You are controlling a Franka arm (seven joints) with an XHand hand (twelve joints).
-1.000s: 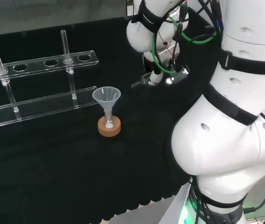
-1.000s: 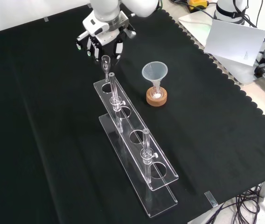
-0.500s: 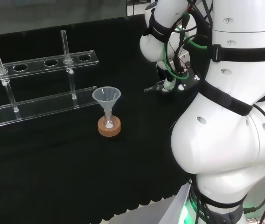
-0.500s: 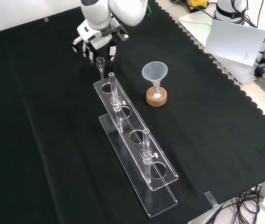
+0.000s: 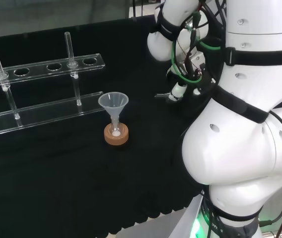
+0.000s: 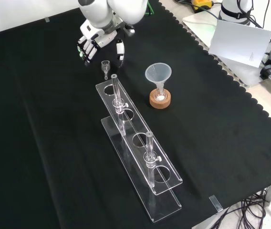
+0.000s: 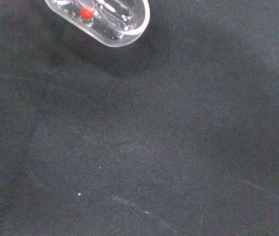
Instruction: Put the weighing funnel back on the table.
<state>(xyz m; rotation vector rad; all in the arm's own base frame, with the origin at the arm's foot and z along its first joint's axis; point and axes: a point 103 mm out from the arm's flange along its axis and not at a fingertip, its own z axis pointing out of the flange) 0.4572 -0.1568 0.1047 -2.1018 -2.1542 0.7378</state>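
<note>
— Hand first: apart or closed?
— Apart. In the front view its fingers are spread and fairly straight, clasping nothing.
— And the weighing funnel?
— Just below the fingertips, on its side, mouth toward the hand, over the black cloth. I see a small gap between it and the fingers. Whether its stem touches the cloth, I cannot tell.
— What crowds it?
— The near end of the clear test tube rack is just beside it, and one test tube stands right there. Farther right is the funnel, in its small flask on a cork ring, well apart from the hand.
— Does the head view help?
— Little, since the arm's white links cover most of the hand. It does show the rack behind the funnel.
— Wrist view?
— Cloth, and a clear round-ended piece with a red speck.
</note>
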